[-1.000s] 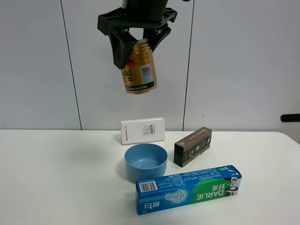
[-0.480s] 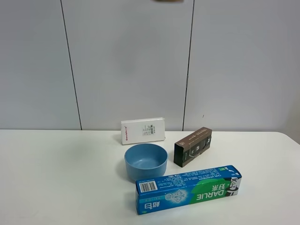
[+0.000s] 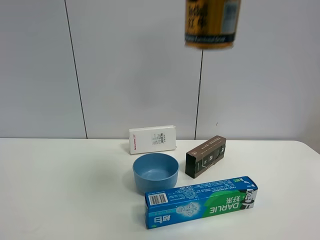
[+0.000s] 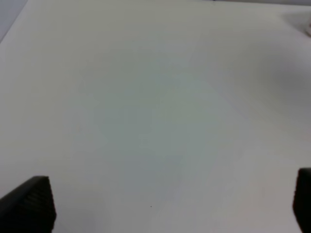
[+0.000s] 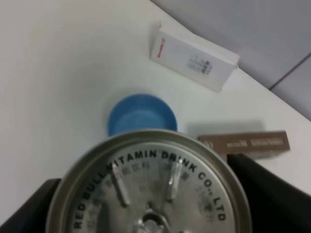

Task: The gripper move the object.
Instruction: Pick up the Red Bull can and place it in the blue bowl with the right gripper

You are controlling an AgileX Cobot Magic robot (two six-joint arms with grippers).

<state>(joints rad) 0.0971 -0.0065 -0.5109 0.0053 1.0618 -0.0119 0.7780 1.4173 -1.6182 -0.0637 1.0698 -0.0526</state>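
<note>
**Desk:** What is the setting?

**Photographer:** A white table (image 3: pixel 60 190) in front of a pale grey panelled wall (image 3: pixel 135 65). A white box (image 3: pixel 152 139) lies at the back, with a dark brown box (image 3: pixel 205 156) to its right. A blue bowl (image 3: pixel 155 172) sits mid-table, and a blue-and-green toothpaste carton (image 3: pixel 201 201) lies just in front of the bowl.

**Desk:** And the can?

**Photographer:** The gold drink can (image 3: pixel 210 22) hangs upright high above the table, its top cut off by the frame's upper edge. The right wrist camera looks down on its silver pull-tab lid. The right claw (image 5: pixel 146 208) has its black fingers (image 5: pixel 265 194) against both sides of the can, clamped on it. The bowl and both boxes lie far below. The left claw (image 4: pixel 165 208) is spread wide over bare table and holds nothing.

**Desk:** Any legible print?

**Photographer:** The lid's rim reads "RED BULL VITAMIN DRINK CO., LTD". The carton reads "DARLIE", upside down to the high camera. The white box carries a barcode label, but its smaller print is too fine to read.
</note>
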